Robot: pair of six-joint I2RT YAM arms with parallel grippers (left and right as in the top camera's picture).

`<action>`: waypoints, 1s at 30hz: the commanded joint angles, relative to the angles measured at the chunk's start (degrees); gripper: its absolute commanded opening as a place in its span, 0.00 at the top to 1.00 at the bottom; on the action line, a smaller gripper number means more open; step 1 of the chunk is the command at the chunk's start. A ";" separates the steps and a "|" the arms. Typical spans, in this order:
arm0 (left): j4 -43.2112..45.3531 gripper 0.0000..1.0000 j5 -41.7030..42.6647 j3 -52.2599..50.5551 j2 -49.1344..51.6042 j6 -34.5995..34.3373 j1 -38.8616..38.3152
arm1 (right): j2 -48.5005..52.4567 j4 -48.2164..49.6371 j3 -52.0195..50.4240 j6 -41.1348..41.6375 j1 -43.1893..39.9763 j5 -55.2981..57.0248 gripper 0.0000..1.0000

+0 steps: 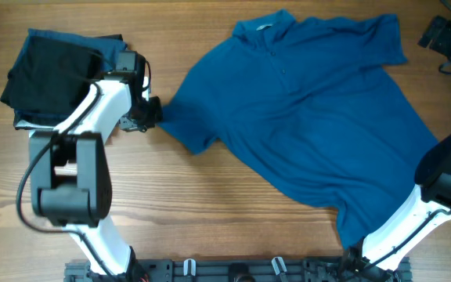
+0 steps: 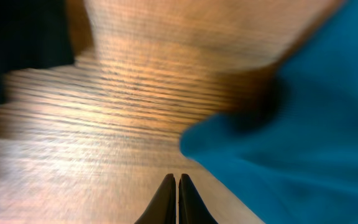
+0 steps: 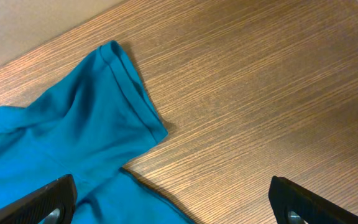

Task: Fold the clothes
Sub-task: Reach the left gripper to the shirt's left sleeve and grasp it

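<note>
The clothes, a medium-blue short-sleeved polo shirt (image 1: 319, 117), lie spread open across the middle and right of the wooden table (image 1: 210, 211), collar toward the far edge. My left gripper (image 1: 153, 110) sits low at the tip of the shirt's left sleeve (image 1: 190, 125). In the left wrist view it (image 2: 177, 181) is shut with nothing between its fingers, and the blue fabric (image 2: 303, 137) lies just to their right. My right gripper (image 1: 438, 34) hovers at the far right beside the other sleeve (image 3: 114, 99). It (image 3: 171, 186) stands wide open and empty above the bare wood and the sleeve's edge.
A stack of folded black and dark navy garments (image 1: 57, 74) lies at the far left, just behind the left arm, and shows as a dark blur (image 2: 17, 43) in the left wrist view. Both arm bases stand along the table's near edge.
</note>
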 commanded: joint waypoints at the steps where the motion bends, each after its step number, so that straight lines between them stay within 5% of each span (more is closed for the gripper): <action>1: 0.28 0.96 1.36 1.03 -6.43 -0.68 -0.26 | 0.50 0.07 0.00 0.57 0.02 0.35 0.00; 12: 5.35 0.96 4.37 0.59 0.35 8.52 -3.69 | 0.50 0.07 0.00 0.59 0.02 0.35 0.00; 24: 10.45 0.96 3.80 0.59 6.75 8.48 -6.01 | 0.50 0.07 0.00 0.59 0.02 0.35 0.01; 30: 6.56 0.96 -7.69 0.55 8.55 1.27 -6.03 | 0.50 0.07 0.00 0.57 0.02 0.35 0.00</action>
